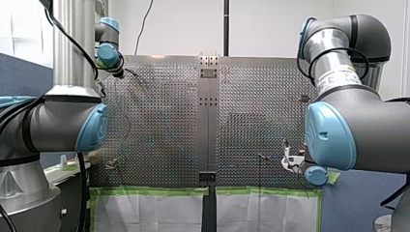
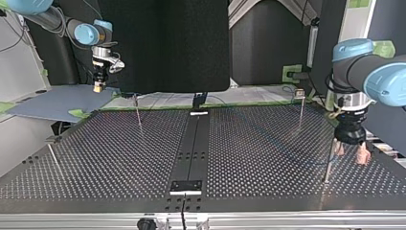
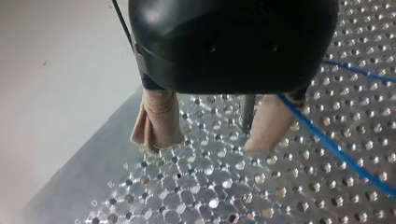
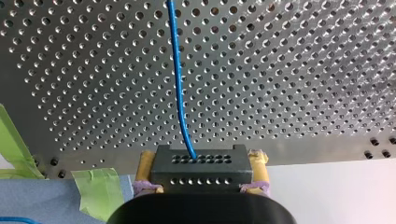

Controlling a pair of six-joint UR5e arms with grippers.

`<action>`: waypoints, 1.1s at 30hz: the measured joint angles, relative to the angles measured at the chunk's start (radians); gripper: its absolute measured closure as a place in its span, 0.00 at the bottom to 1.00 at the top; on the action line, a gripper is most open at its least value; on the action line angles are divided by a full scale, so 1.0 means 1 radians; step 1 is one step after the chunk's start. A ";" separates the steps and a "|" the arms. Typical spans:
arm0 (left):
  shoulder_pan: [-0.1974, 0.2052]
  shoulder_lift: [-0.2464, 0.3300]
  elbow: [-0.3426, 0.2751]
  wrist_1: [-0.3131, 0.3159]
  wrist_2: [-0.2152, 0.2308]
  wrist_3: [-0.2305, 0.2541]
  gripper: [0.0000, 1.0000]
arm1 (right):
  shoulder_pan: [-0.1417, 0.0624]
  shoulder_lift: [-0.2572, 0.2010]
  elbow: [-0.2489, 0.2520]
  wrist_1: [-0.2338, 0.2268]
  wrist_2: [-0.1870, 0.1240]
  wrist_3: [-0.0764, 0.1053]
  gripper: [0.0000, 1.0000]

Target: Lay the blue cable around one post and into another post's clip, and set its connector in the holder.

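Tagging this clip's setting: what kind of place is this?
Likely a robotics lab test cell: my left arm and my right arm flank a perforated table with thin posts, and my right pincer grips the connector of the blue cable.

The table is a dark metal plate full of small holes and fills the lower half of the top view. A plain solid strip runs down its middle. A small black bracket sits at the strip's lower end and a white piece at its upper end. Four thin posts stand on the plate: the upper-left post, the left-edge post, the upper-right post and the right-edge post. Green tape lines the table's upper edge. In the left wrist view a blue cable runs across the holes.
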State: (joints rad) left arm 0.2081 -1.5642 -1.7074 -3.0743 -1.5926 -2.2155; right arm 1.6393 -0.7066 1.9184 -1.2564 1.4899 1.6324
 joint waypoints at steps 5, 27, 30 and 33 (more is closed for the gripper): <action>-0.002 0.029 -0.024 0.008 0.024 -0.016 0.00 | 0.000 0.000 0.000 0.001 0.000 0.000 1.00; -0.010 0.163 -0.112 -0.046 0.035 -0.001 0.00 | 0.001 0.000 0.000 0.000 0.000 0.005 1.00; -0.008 0.188 -0.115 -0.070 0.030 0.019 0.00 | 0.001 0.000 -0.001 -0.001 -0.002 0.006 1.00; -0.011 0.217 -0.112 -0.098 0.022 0.046 0.00 | 0.002 0.000 -0.001 -0.002 -0.005 0.010 1.00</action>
State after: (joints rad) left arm 0.1971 -1.3477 -1.8193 -3.1719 -1.5709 -2.1694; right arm 1.6409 -0.7066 1.9172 -1.2584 1.4850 1.6426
